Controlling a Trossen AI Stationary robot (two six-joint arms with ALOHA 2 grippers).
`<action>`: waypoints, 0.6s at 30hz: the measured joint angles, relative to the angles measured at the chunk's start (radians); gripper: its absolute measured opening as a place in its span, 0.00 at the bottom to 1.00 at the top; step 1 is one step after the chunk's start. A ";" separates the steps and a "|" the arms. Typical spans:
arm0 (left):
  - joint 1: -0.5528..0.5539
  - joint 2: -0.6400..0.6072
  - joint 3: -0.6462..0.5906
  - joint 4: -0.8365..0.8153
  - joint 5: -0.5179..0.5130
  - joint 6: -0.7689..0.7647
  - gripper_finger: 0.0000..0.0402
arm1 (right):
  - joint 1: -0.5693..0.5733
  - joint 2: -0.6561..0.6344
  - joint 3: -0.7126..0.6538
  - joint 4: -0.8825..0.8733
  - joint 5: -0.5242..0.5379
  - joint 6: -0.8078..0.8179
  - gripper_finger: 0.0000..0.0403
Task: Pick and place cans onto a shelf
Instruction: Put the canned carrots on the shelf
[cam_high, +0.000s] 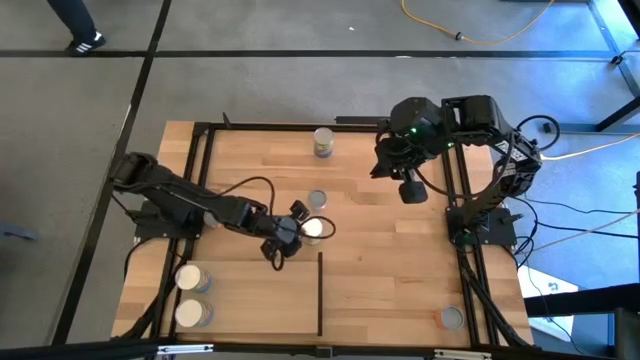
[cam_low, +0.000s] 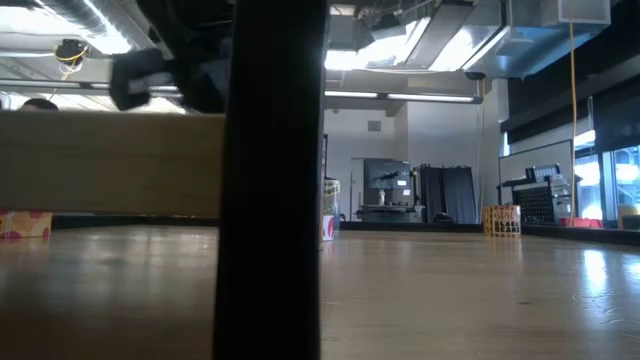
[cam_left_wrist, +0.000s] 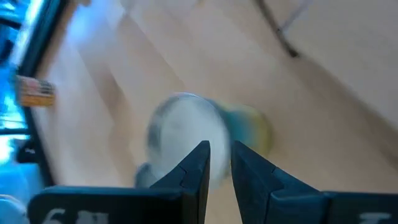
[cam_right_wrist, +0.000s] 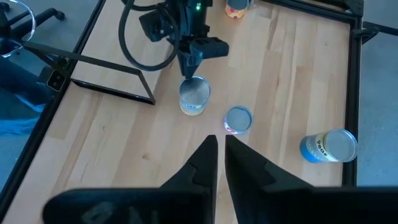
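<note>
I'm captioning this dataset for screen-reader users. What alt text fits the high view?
Seen from above, the left gripper hovers over a can at the middle of a wooden table, while the right gripper waits raised near the far right. Other cans stand scattered: one at the far edge, two near left.

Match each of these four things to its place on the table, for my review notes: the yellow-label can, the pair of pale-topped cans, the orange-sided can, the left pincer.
Things:
1. yellow-label can
2. pair of pale-topped cans
3. orange-sided can
4. left pincer

Places:
A. in a table corner on the right arm's side
B. over the bright-topped can in the table's middle
C. alone by a table edge, midway between the arms
D. in a table corner on the left arm's side

Pairs: 1-C, 2-D, 3-A, 4-B
</note>
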 joint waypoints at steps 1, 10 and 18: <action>0.000 0.000 0.000 0.004 -0.003 0.022 0.14 | 0.000 0.000 0.000 0.000 0.000 0.000 0.08; 0.020 -0.001 0.001 -0.010 0.065 0.018 0.14 | -0.002 0.000 0.000 0.000 0.002 0.000 0.08; 0.057 -0.001 0.001 -0.011 0.140 -0.052 0.14 | -0.002 0.000 0.000 0.000 0.002 -0.002 0.08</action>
